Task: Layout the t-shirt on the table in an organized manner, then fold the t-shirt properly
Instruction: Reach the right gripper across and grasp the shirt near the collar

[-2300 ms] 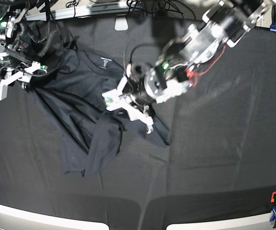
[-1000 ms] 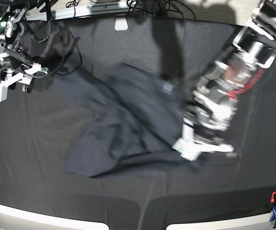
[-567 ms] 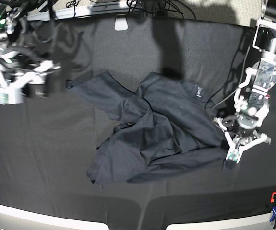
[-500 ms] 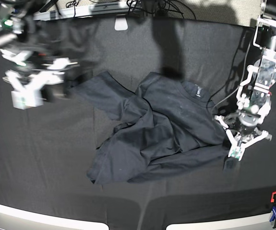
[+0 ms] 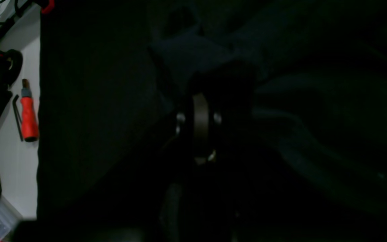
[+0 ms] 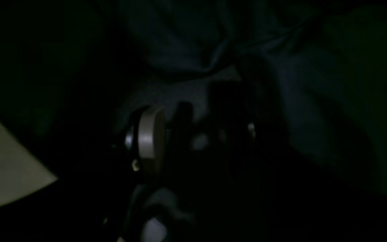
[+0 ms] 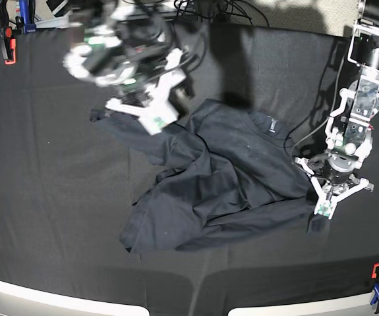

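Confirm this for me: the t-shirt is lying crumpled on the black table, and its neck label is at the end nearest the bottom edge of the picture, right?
Not quite. The t-shirt is lying crumpled on the black table, but its neck label is at the far end, toward the top right of the heap, not nearest the bottom edge. The base view shows this.

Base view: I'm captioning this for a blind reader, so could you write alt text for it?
A dark t-shirt lies crumpled, unfolded, mid-table. The left gripper is shut at the shirt's near-right corner. The right gripper, blurred, hangs over the far-left sleeve.
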Available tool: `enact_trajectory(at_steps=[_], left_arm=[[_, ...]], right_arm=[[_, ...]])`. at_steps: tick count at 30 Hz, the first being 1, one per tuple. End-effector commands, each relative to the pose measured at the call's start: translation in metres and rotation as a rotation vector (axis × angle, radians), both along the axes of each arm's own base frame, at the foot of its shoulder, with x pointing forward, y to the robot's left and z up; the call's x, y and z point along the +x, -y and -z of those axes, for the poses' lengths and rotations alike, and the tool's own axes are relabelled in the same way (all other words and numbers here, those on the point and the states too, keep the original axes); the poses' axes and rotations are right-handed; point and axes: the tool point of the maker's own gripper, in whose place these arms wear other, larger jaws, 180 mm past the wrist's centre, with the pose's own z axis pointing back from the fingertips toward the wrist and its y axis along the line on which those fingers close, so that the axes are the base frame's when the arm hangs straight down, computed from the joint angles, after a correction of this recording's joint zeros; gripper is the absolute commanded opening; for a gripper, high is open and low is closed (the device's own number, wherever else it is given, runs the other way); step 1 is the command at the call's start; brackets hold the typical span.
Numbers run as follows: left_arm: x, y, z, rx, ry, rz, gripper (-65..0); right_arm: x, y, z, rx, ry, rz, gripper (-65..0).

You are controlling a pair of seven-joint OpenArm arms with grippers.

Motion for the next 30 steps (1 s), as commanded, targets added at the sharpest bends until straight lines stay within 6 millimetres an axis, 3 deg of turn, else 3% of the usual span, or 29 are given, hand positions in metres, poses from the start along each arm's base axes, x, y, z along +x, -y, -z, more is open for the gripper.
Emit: enact_trajectory(at_steps=[1,8,13,19,30], left_arm=[[0.012,-0.004,-0.021,0.011,0.063,0.003,-65.0],[0.012,-0.004,-0.021,0.011,0.063,0.003,-65.0],[0.012,-0.004,-0.021,0.011,0.062,0.002,-65.0],[0.012,-0.004,-0.022,0.01,0.064,0.003,-65.0],[0.012,-0.004,-0.022,0.01,0.064,0.002,-65.0]], right_arm=[[0.002,-0.014,-0.01,0.027,0.052,-0.051,-36.8],[-0.017,-0.045,-0.003,-0.192,0.178,-0.332,-36.9],[-0.005,-0.047,-0.004,-0.289,0.269,-0.333,-36.9],[0.013,-0.059,0.02,-0.376,0.325,-0.405,-37.0],[0.032,-0.133,0.02,-0.313,0.37,-0.459,-37.0]])
